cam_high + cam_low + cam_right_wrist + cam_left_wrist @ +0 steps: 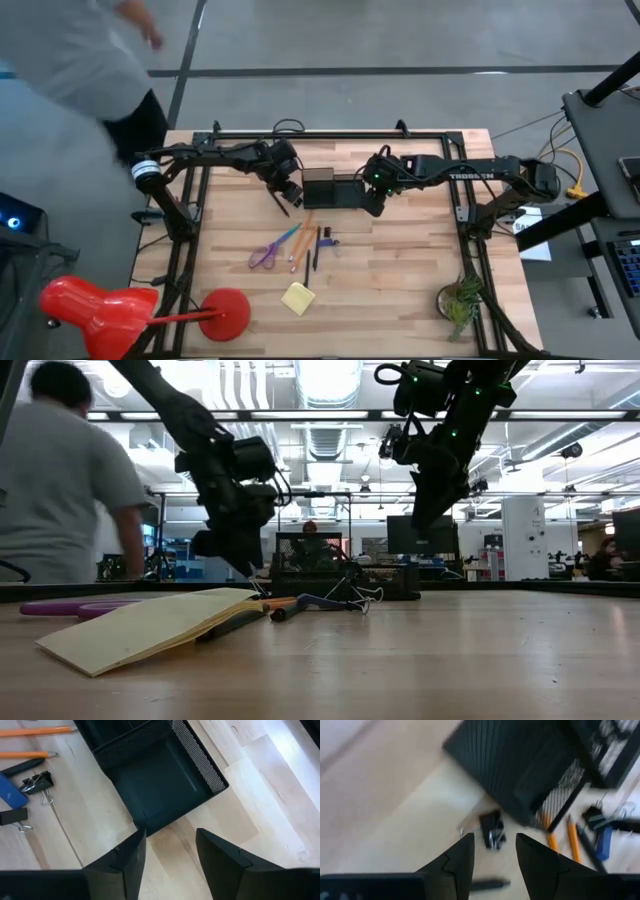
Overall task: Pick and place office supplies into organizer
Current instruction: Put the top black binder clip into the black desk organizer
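My left jaws point(492, 857) hang parted and empty above a small clip point(492, 831) beside the organizer point(335, 189) on the bench point(400, 270); my right jaws point(170, 852), also parted, hover above and just off its far end.

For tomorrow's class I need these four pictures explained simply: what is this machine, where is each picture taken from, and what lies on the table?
Two dark robot arms work at a wooden table. One picture looks down from above, one level across the tabletop, and two from cameras on the wrists. The left gripper and right gripper both stand open and empty, either side of the black organizer. Nearer lie purple scissors, pencils, a yellow sticky-note pad and a binder clip.
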